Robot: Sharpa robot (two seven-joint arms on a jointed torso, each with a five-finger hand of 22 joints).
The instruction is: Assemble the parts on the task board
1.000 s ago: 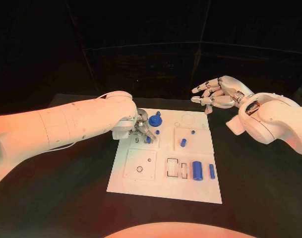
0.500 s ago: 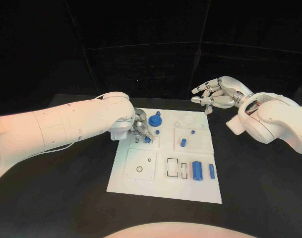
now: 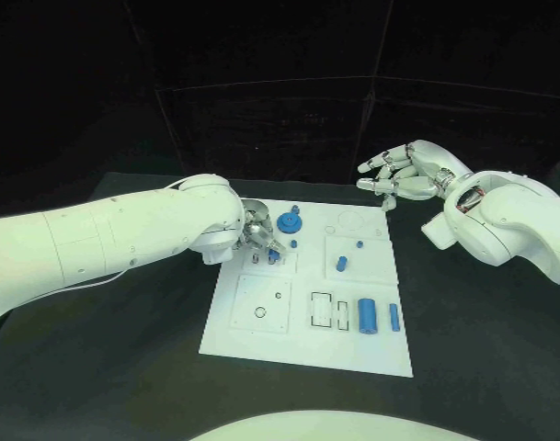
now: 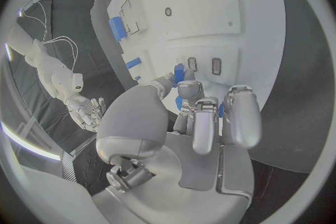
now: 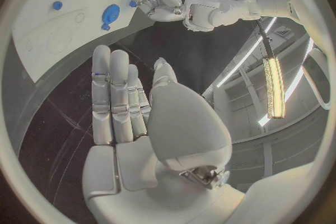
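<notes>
The white task board (image 3: 269, 338) lies mid-table. My left hand (image 3: 256, 235) hangs over its far left section, fingers curled down and pinching a small blue part (image 3: 274, 256). In the left wrist view that blue part (image 4: 179, 70) sits between the fingertips, just beside two small slots (image 4: 215, 66). A blue gear-like part (image 3: 291, 223) stands right next to this hand. Two short blue pegs (image 3: 341, 264) lie in the far right section, and two blue cylinders (image 3: 367, 316) in the near right one. My right hand (image 3: 405, 176) hovers beyond the board's far right corner, fingers apart and holding nothing.
The black table (image 3: 492, 349) runs wide around the board on both sides and in front. In the right wrist view the board (image 5: 49, 22) and the gear-like part (image 5: 110, 13) lie past my right hand's straight fingers (image 5: 115, 95).
My left hand has drawn slightly toward the board's far edge with the small blue part still at its fingertips. The right hand has stayed put.
</notes>
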